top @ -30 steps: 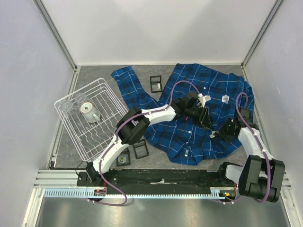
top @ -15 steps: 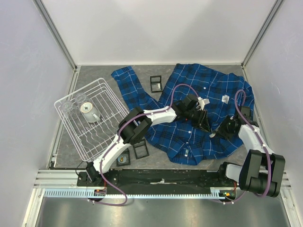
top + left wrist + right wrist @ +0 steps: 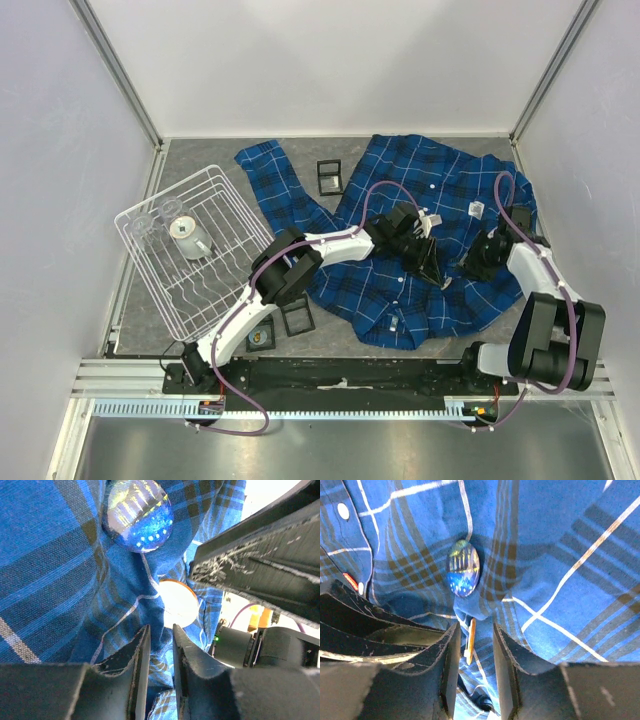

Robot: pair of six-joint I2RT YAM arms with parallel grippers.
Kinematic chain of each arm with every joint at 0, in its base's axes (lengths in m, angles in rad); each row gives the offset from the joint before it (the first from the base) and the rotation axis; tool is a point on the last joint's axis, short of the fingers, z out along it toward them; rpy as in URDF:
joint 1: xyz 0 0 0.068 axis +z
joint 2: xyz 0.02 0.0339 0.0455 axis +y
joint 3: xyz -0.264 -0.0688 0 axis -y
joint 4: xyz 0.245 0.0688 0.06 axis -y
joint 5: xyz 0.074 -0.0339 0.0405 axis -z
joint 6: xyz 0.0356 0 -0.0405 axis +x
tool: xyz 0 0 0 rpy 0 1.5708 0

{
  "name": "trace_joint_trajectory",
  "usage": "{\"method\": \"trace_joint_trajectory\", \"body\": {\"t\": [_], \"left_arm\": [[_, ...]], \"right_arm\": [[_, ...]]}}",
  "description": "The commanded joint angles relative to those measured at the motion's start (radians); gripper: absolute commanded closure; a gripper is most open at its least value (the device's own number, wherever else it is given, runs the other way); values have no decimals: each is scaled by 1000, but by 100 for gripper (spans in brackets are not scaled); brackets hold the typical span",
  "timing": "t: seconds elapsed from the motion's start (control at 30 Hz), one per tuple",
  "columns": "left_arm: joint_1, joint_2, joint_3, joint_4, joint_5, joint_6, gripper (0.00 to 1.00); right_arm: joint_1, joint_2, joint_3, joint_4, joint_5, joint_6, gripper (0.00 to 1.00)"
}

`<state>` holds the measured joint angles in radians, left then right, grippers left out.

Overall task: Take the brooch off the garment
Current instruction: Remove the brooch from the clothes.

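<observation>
The brooch [image 3: 462, 568] is found fastened to the garment [image 3: 440, 170]. Just below the brooch, the jaws of the left gripper [image 3: 161, 665] are set apart over the garment. The jaws of the right gripper [image 3: 475, 670] are set apart astride an orange-rimmed disc [image 3: 470, 641] there.

The grey speckled tabletop [image 3: 200, 165] carried a bright blue plaid button-up shirt [image 3: 430, 165], spread rumpled over its right half, one sleeve stretched toward the far left. A white wire dish rack [image 3: 166, 193] sat at the left. One small black square frame [image 3: 329, 177] lay beside the sleeve, and two more black frames [image 3: 297, 316] lay near the front edge.
</observation>
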<state>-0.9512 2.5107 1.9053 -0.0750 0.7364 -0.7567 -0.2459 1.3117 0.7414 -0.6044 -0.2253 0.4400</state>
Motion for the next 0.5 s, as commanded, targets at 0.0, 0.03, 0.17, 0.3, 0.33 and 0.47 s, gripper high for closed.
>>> {"method": "trace_joint_trajectory", "body": {"t": [0.0,0.03,0.17,0.3,0.33,0.47], "left_arm": [[-9,17,51,-19,18,42,69],[-11,17,52,-17,18,42,69],[-18,19,64,-20,24,39,69],[-24,10,63,-22,24,43,69],[-23,8,64,-22,26,45,69],[-23,-4,61,-31,23,57,69]], "right_arm": [[20,52,122,-76,68,-95,61],[29,58,137,-90,84,-106,62],[89,72,164,-115,69,-121,59],[125,84,165,-133,76,-132,57],[125,90,162,-144,81,-130,59],[132,95,167,-166,165,-141,60]]}}
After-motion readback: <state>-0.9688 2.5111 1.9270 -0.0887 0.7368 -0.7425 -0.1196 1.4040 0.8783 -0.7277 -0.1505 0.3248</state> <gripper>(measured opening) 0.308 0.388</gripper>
